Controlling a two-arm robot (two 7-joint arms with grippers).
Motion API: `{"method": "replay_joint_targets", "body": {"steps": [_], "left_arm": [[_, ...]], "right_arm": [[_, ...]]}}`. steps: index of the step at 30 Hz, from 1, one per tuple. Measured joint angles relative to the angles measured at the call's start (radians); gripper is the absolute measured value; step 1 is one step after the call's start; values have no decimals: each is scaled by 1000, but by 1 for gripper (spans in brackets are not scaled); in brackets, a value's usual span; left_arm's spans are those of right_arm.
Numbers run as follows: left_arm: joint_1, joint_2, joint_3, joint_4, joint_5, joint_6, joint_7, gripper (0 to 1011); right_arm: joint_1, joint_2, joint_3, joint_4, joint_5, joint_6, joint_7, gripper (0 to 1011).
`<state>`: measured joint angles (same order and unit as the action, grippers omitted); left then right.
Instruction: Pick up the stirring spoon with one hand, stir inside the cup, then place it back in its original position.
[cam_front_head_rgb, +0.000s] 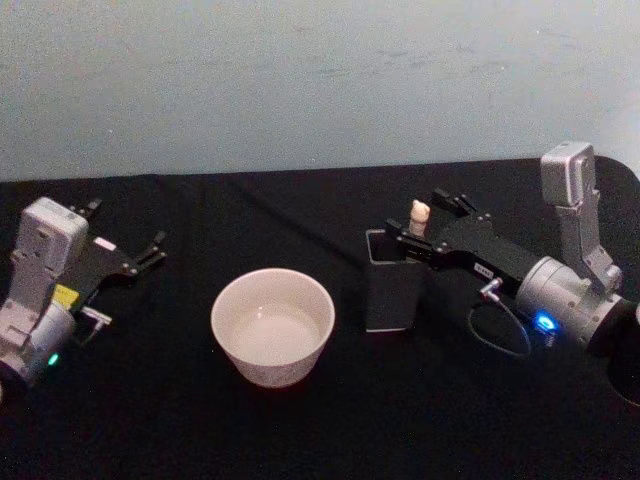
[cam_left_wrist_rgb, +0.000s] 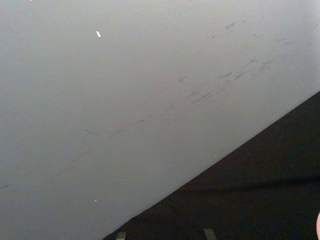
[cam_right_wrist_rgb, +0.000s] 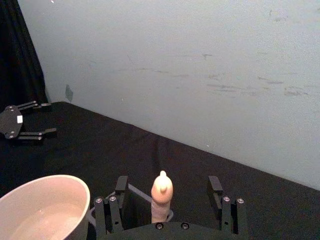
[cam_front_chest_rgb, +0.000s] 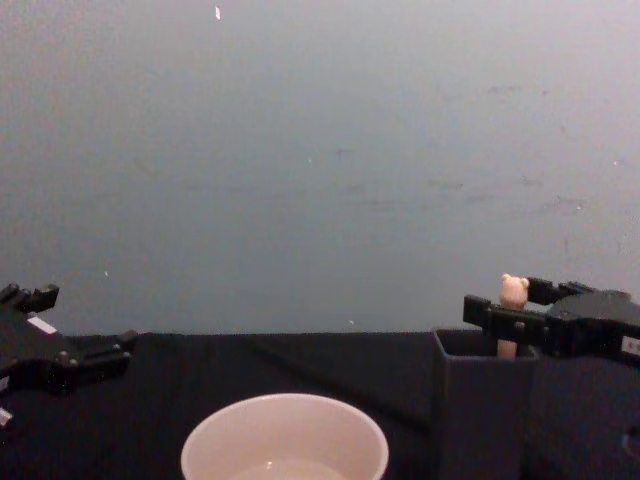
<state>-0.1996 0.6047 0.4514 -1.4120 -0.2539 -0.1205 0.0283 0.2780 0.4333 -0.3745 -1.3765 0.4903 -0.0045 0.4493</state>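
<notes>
A wide cream-white cup (cam_front_head_rgb: 270, 370) sits on a black counter (cam_front_head_rgb: 300, 445), closest to the robot of all the things here. Its inside is pale; whether it holds any liquid cannot be told.

Just right of the cup, near but not touching it, stands a dark grey square holder (cam_front_head_rgb: 388, 300), narrower than the cup, with straight walls. The spoon (cam_front_head_rgb: 420, 212) stands upright in the holder, toward the side farther back than the cup. Only its beige handle and tiny bear head show above the rim; the stem and bowl are hidden inside.

The right gripper (cam_right_wrist_rgb: 168, 186) reaches in from the cup's right, level with the holder's top. Its jaws are open, one on each side of the spoon's handle. The right wrist view shows a clear gap between the handle and each jaw, so nothing is gripped.

Well to the cup's left and slightly farther back, the left gripper (cam_front_head_rgb: 128, 222) is held over the counter, jaws open and empty, angled toward the far wall.

Behind the cup, past the counter's far edge, rises a pale grey-blue wall (cam_front_head_rgb: 300, 80) marked with faint scuffs.
</notes>
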Motion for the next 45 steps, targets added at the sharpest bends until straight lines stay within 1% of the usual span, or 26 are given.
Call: {"method": "replay_joint_targets", "body": {"steps": [6, 16, 19, 20, 22, 23, 25, 26, 27, 28, 29, 30, 31, 32, 34, 35, 37, 38, 39, 40, 41, 45], "left_arm": [[0, 0, 0, 0, 0, 0, 0, 1001], [0, 0, 0, 0, 0, 0, 0, 1001], [0, 0, 0, 0, 0, 0, 0, 1001], [0, 0, 0, 0, 0, 0, 0, 1001], [0, 0, 0, 0, 0, 0, 0, 1001], [0, 0, 0, 0, 0, 0, 0, 1001], [0, 0, 0, 0, 0, 0, 0, 1002], [0, 0, 0, 0, 0, 0, 0, 1001], [0, 0, 0, 0, 0, 0, 0, 1001], [0, 0, 0, 0, 0, 0, 0, 1001], [0, 0, 0, 0, 0, 0, 0, 1001], [0, 0, 0, 0, 0, 0, 0, 1001], [0, 0, 0, 0, 0, 0, 0, 1001], [0, 0, 0, 0, 0, 0, 0, 1001], [0, 0, 0, 0, 0, 0, 0, 1001], [0, 0, 0, 0, 0, 0, 0, 1001], [0, 0, 0, 0, 0, 0, 0, 1001], [0, 0, 0, 0, 0, 0, 0, 1001], [0, 0, 0, 0, 0, 0, 0, 1001], [0, 0, 0, 0, 0, 0, 0, 1001], [0, 0, 0, 0, 0, 0, 0, 1001], [0, 0, 0, 0, 0, 0, 0, 1002]], "right_arm": [[5, -7, 1, 1, -12, 4, 4, 1002], [4, -6, 2, 0, -12, 4, 4, 1002], [4, -6, 2, 0, -11, 4, 4, 970], [4, -6, 2, 0, -11, 4, 4, 933], [4, -6, 2, 0, -10, 4, 3, 905], [4, -6, 2, -1, -10, 4, 3, 860], [4, -5, 2, -1, -10, 4, 3, 826], [4, -5, 2, -1, -9, 4, 3, 791], [4, -5, 2, -1, -9, 4, 3, 733], [4, -5, 2, -1, -9, 4, 3, 733], [4, -5, 2, -1, -9, 4, 3, 693], [3, -5, 2, -1, -9, 4, 3, 678], [3, -5, 2, -1, -9, 4, 3, 634], [3, -5, 2, -1, -9, 4, 3, 620], [3, -5, 2, -1, -8, 4, 2, 533], [3, -5, 2, -1, -8, 4, 2, 512], [3, -5, 2, -1, -8, 4, 2, 431], [3, -5, 2, -1, -8, 4, 2, 416], [3, -5, 2, -1, -8, 4, 2, 367], [3, -5, 2, -1, -8, 4, 2, 358], [3, -5, 2, -1, -8, 4, 2, 289], [3, -5, 2, -1, -8, 4, 2, 213]]}}
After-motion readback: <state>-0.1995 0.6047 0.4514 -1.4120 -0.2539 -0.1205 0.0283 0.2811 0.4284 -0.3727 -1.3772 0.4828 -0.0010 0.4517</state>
